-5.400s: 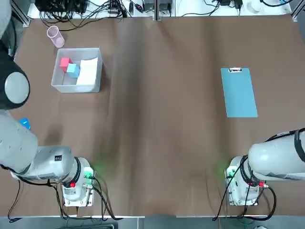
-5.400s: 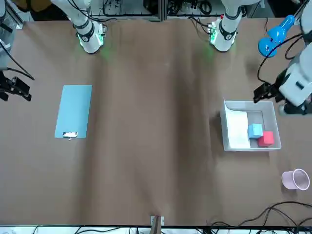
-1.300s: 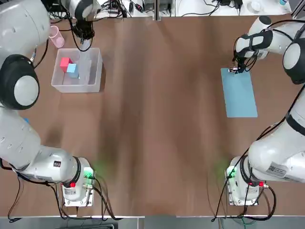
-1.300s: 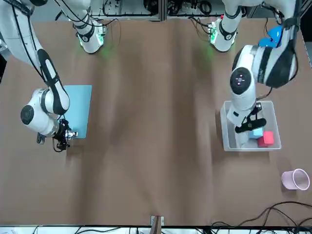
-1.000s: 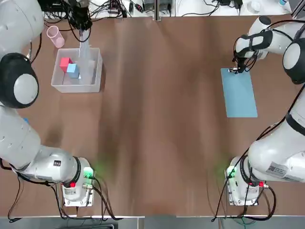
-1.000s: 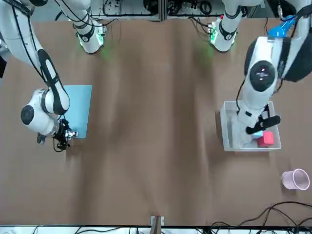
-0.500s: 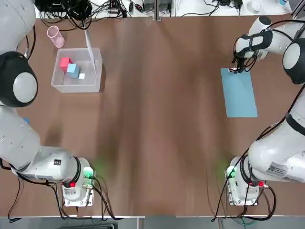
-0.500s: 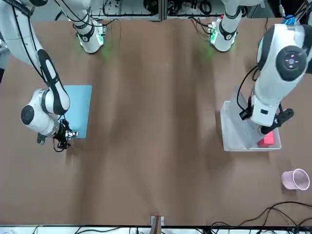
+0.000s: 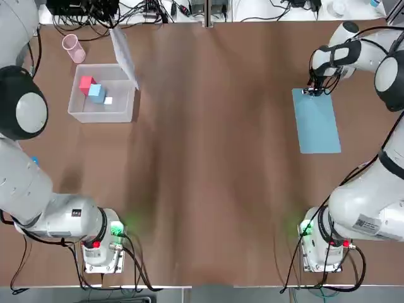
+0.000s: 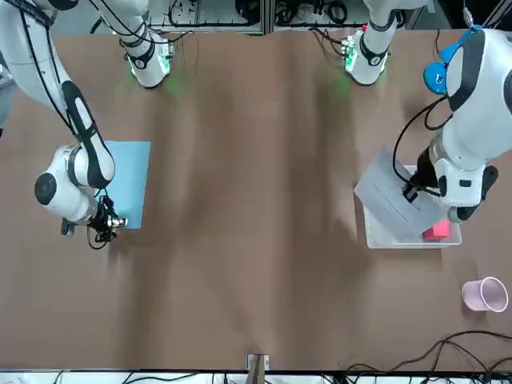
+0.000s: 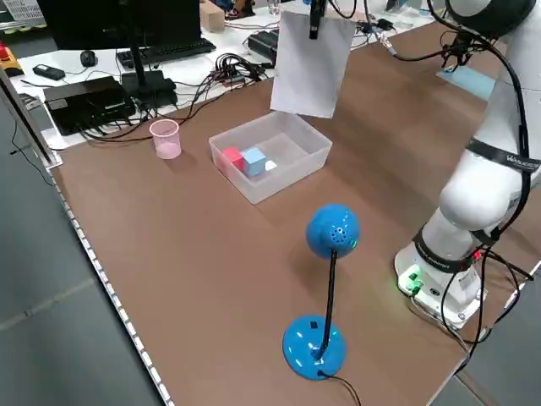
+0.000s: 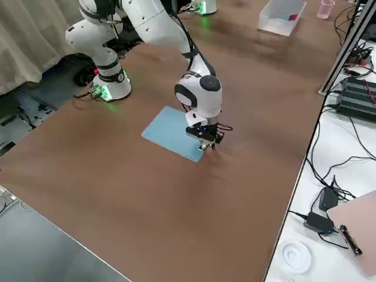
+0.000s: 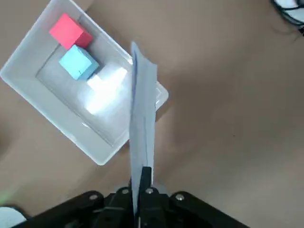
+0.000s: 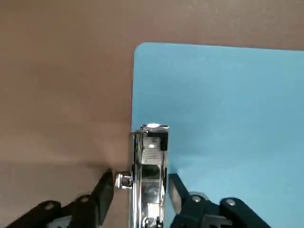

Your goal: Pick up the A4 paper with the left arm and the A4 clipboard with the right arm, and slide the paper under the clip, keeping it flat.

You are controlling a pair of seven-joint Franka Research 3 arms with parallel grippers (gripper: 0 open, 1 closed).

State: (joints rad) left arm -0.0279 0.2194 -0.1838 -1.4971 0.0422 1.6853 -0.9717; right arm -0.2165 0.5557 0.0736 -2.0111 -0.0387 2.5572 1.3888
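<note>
**While the left gripper holds up the A4 paper, the right gripper straddles the clip**

The A4 clipboard lies flat on the right half of the brown table, its clip edge toward the table's far side. Bare tabletop runs between it and the clear plastic bin at far left, and more bare tabletop lies between the board and the right arm's base. The bin holds a red cube and a blue cube; a pink cup stands near its far corner. A blue lamp stands on the robot's side of the bin.

Beside and partly above the bin, the paper hangs tilted, its upper end pinched between the left gripper's closed fingers. The right gripper's fingers are parted by about the clip's width, one over the board and one just off its short edge. The clip sits between them; whether they have pinched it, I cannot tell.
</note>
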